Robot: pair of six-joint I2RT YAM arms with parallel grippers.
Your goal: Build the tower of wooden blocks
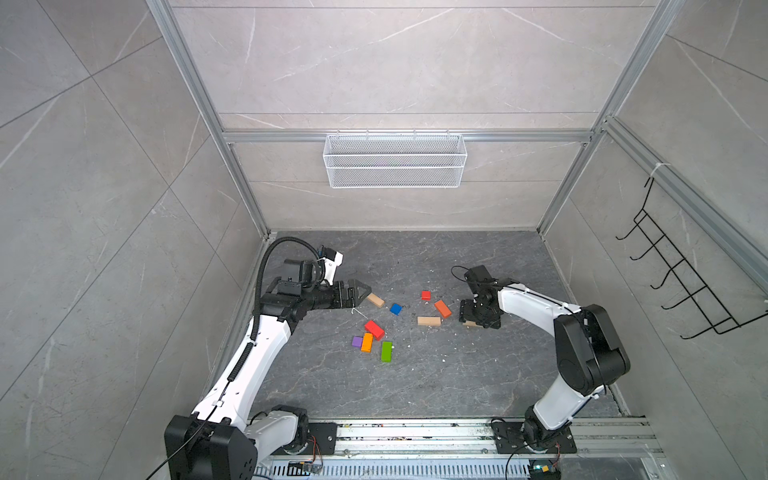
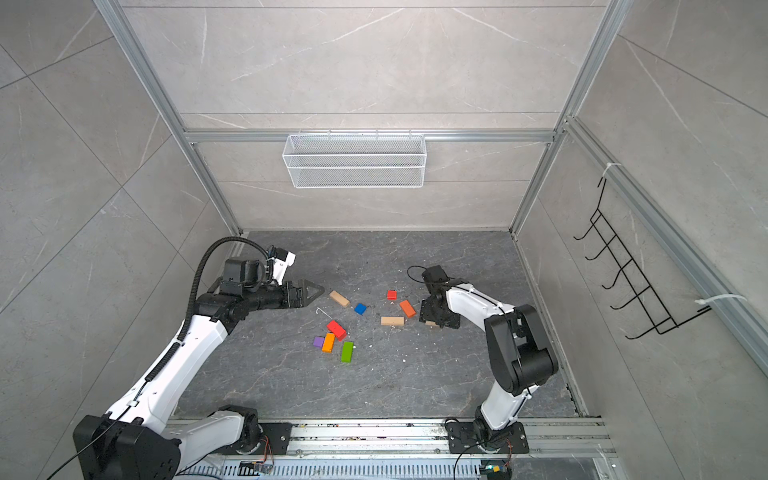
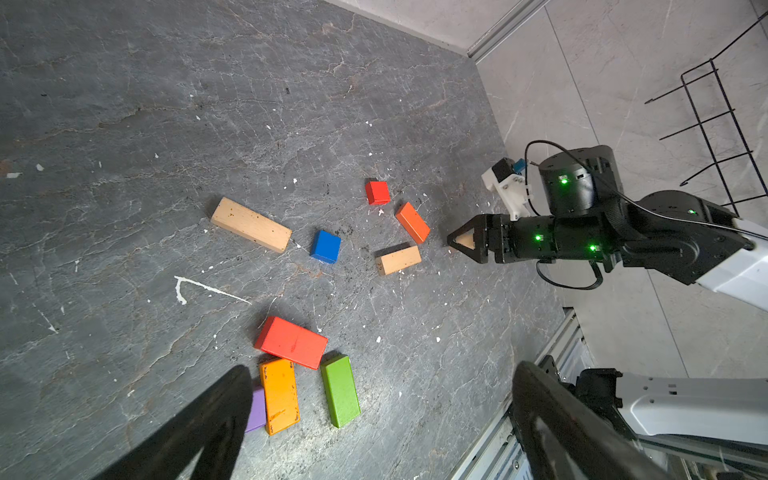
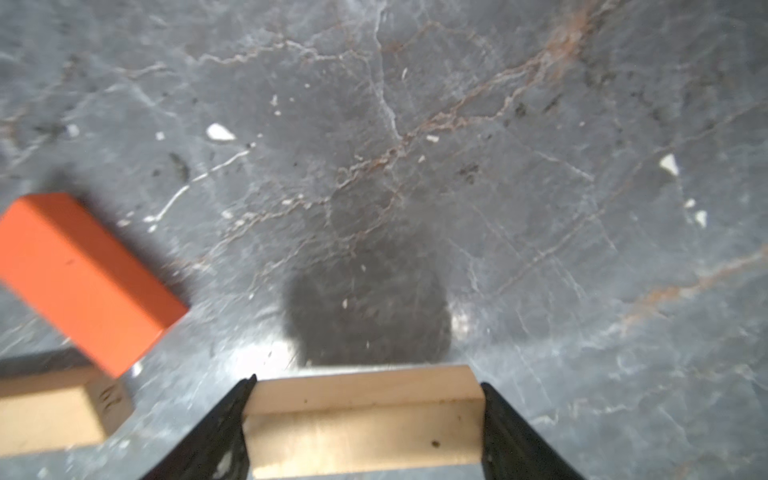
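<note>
Wood blocks (image 1: 373, 329) loose, flat, unstacked.

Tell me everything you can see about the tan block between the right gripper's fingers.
The tan block is a plain unpainted wooden bar, pale with a few dark specks. The right gripper clamps its two opposite sides with black fingers. It appears to be held just above the grey table. Nothing else touches it; an orange block lies nearby.

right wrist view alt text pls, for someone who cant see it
The right gripper brackets a tan block just above the dark marbled table, seemingly touching both sides. An orange block and a second tan block lie nearby.
</note>
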